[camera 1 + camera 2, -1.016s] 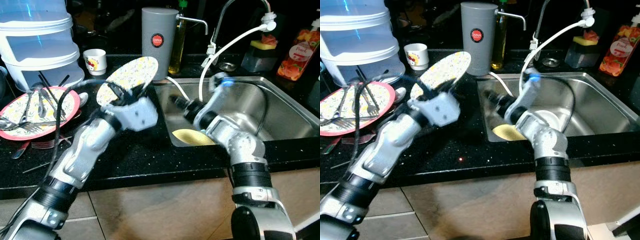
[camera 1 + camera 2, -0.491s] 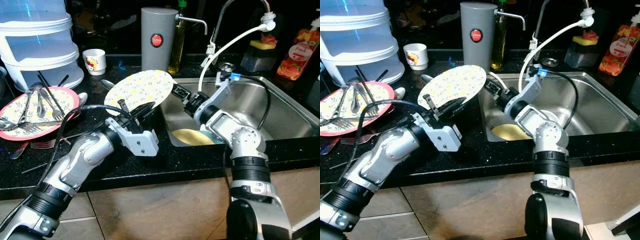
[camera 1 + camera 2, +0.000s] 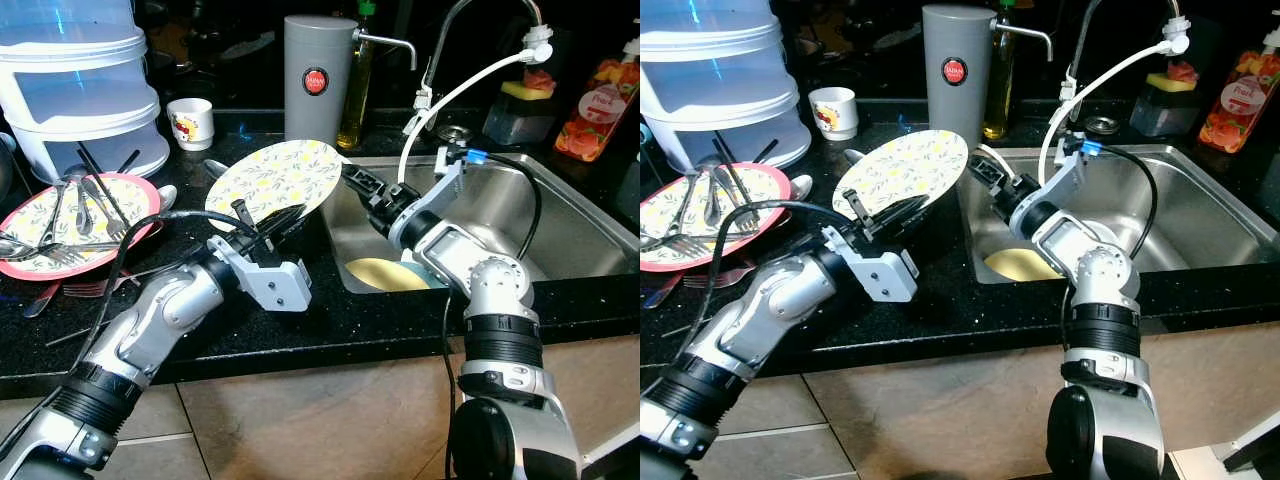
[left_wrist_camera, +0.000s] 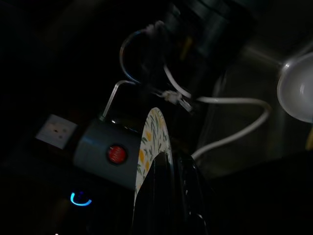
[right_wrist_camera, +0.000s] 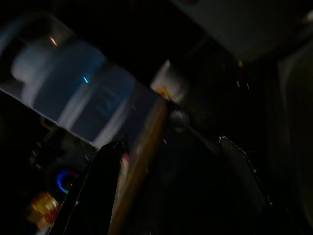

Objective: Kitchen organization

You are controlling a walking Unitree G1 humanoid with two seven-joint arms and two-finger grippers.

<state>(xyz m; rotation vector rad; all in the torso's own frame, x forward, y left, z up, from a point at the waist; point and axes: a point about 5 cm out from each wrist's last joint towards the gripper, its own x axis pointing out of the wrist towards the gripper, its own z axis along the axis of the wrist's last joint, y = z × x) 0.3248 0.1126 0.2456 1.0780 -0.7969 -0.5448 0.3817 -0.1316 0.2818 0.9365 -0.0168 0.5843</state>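
- Plate (image 3: 275, 180): we see the left tool (image 3: 262, 222) clamped on its lower edge, tilted over the tabletop (image 3: 330, 300) beside the sink (image 3: 560, 200).
- Right tool (image 3: 352, 180): fingers apart at the plate's far edge, apparently ready to take it.

Left claw (image 3: 883, 213) grips patterned plate (image 3: 902, 172); right claw (image 3: 985, 173) at rim.

You are getting sharp, evenly lit head views, with light falling from above onto the black speckled countertop (image 3: 330, 310), which is sparkling with small glints. The stainless steel sink (image 3: 560, 215) beside it is throwing soft glare off its walls, while the area behind the grey cylindrical canister (image 3: 313, 75) is sinking into darkness. Both wrist views are running very dark; the right one is also smearing with blur, leaving the pale storage container as its brightest area.
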